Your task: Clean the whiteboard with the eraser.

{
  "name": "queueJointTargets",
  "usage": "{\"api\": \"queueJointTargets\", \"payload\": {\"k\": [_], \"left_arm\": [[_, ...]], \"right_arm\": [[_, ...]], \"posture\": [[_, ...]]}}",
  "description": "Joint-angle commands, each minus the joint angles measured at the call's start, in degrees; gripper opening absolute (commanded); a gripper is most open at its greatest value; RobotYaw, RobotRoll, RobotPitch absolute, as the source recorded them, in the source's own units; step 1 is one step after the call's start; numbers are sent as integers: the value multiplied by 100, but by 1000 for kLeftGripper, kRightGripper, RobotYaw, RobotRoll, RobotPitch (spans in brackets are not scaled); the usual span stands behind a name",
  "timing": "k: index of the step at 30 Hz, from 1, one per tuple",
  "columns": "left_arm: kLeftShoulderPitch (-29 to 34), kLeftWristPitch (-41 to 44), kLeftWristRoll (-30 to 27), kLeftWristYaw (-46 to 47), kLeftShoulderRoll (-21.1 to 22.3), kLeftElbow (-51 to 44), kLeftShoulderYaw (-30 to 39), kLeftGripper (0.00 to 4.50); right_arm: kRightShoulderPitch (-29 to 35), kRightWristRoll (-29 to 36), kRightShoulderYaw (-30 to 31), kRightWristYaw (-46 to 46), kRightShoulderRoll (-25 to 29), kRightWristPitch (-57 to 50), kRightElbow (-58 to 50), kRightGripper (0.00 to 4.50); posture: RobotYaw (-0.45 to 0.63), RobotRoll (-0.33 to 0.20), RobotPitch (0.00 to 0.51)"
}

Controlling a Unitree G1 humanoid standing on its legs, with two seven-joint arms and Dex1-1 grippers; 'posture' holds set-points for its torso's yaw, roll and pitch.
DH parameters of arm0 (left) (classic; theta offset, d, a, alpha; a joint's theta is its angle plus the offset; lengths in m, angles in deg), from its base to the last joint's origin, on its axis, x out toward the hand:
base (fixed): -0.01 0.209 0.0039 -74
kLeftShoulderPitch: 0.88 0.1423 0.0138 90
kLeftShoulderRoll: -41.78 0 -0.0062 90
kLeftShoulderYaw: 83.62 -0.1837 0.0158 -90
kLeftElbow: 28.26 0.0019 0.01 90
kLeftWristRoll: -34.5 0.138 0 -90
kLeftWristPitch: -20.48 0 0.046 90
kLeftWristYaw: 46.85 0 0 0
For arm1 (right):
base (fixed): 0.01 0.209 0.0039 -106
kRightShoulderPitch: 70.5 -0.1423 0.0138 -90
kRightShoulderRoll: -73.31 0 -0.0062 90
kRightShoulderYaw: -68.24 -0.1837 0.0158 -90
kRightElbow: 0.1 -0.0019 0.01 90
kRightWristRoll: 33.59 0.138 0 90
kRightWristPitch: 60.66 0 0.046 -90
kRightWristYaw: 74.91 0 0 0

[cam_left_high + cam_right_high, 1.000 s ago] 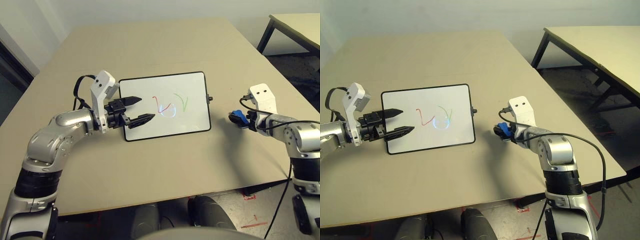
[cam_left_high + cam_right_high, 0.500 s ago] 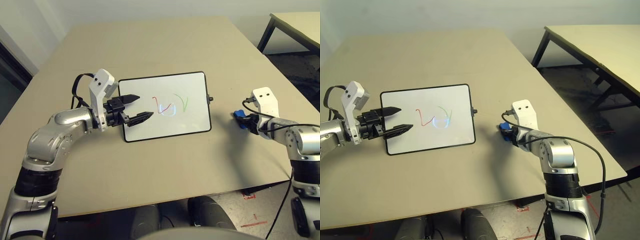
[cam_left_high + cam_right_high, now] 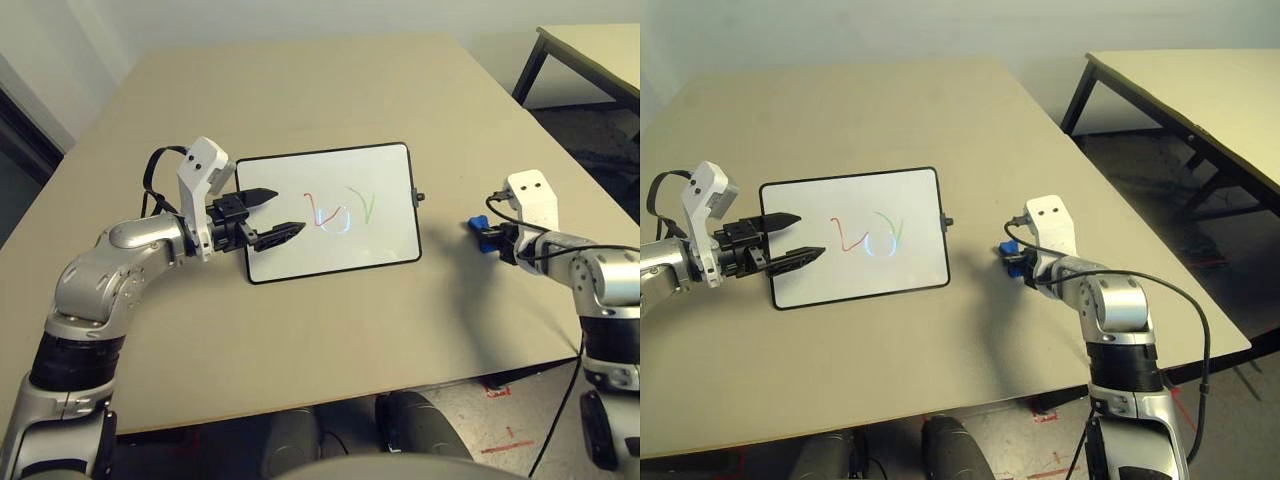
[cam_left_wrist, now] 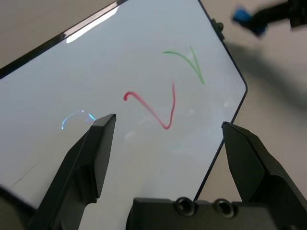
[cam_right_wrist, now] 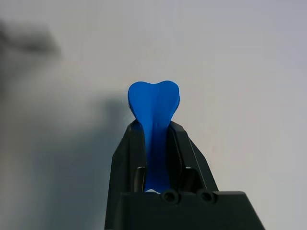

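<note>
Whiteboard (image 3: 330, 212): one, lying flat near the middle of the worktop (image 3: 330, 100), black frame, a small knob on its right edge. It carries two marks: a red squiggle (image 4: 153, 108) and a green tick (image 4: 189, 62); the faint pale-blue arc (image 4: 76, 117) is a reflection of light. Neither mark looks wiped, so I judge the cleaning itself not yet begun.

Eraser (image 5: 153, 115): one, bright blue, pinched between the fingers of my right claw (image 3: 487, 236), its rounded end sticking out past the tips. It sits well to the right of the board, apparently just above the worktop and apart from the board. Picking up the tool looks done; carrying it over and rubbing out the marks are left.

Left claw (image 3: 272, 215): one, spread and empty, its tips over the left part of the board; whether they touch it I cannot tell.

Second table (image 3: 1200, 90): one, standing apart at the far right.

Count: one board, one eraser, two marks, two claws.
</note>
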Motion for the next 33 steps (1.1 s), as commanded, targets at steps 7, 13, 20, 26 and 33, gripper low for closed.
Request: {"api": "queueJointTargets", "payload": {"k": [7, 13, 20, 26, 33], "left_arm": [[-155, -109, 202, -67, -16, 225, -146, 4500], [-194, -100, 259, -87, -31, 218, -171, 4500], [-83, -5, 203, -7, -44, 49, -116, 4500], [12, 79, 156, 62, -44, -88, -62, 4500], [91, 188, 85, 137, -27, -222, 26, 4500]], "right_arm": [[-518, 256, 1256, 775, -228, -43, -766, 565], [-615, -549, 2360, 1200, -126, 1193, 23, 565], [-988, -973, 2552, 1401, -502, 1815, 1007, 564], [-962, -1218, 2744, 1584, -770, 1935, 1251, 564], [-397, -1233, 3122, 1809, -906, 1388, 423, 564]], "posture": [[-58, 0, 54], [-35, 0, 52], [-15, 0, 57], [-2, 0, 63], [7, 0, 73]]}}
